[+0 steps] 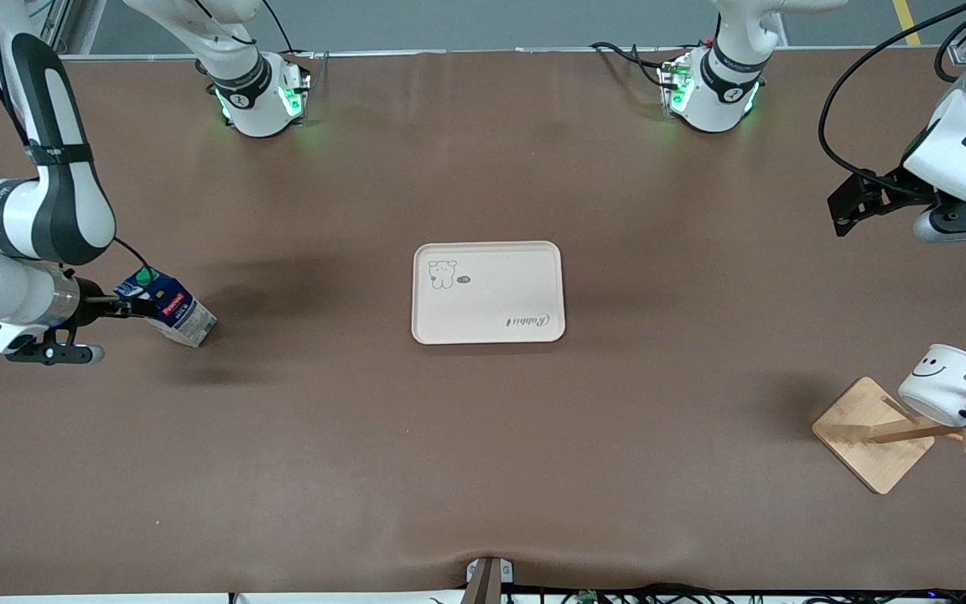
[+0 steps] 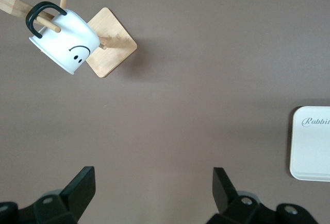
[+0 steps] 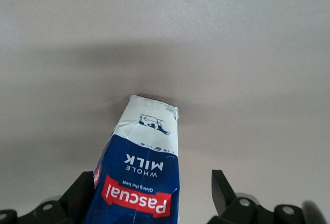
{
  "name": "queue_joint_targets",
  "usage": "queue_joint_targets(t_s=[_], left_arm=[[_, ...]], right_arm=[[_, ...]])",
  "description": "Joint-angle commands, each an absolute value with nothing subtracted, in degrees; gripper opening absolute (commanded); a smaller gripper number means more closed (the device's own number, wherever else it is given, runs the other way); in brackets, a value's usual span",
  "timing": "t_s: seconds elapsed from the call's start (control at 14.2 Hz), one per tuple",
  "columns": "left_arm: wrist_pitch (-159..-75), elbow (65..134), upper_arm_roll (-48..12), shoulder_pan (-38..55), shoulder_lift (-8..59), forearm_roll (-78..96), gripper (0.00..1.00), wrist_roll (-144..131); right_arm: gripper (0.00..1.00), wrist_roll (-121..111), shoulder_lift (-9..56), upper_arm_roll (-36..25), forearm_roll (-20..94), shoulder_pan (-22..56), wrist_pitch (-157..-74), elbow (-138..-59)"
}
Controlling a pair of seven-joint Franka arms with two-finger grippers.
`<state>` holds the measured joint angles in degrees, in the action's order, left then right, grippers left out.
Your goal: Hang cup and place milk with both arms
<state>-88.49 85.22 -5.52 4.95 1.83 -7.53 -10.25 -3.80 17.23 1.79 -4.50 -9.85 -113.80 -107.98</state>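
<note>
While milk (image 1: 171, 308) sits between spread right gripper (image 1: 127, 307) fingers, left gripper (image 2: 154, 195) hangs open, cup (image 1: 949, 383) hung.

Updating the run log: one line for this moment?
cup: hung on rack | milk: between open right gripper fingers | left gripper: open, empty | tray: empty

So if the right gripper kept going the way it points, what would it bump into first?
The milk. The right gripper has it between its open fingers already, with one finger against the carton, and only bare table past it.
</note>
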Motion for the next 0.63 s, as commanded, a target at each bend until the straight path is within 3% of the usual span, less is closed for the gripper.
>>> queue_joint_targets(t_s=[0.0, 0.56], left_arm=[[-88.0, 86.1, -5.0, 5.4, 0.8, -6.5, 1.0, -9.7], [-86.7, 86.0, -4.7, 4.9, 0.4, -4.5, 1.0, -9.5]], right_arm=[[1.0, -3.0, 17.0, 3.2, -4.8, -10.8, -114.3, -108.5], [1.0, -3.2, 19.6, 3.5, -3.8, -10.0, -113.8, -105.4]])
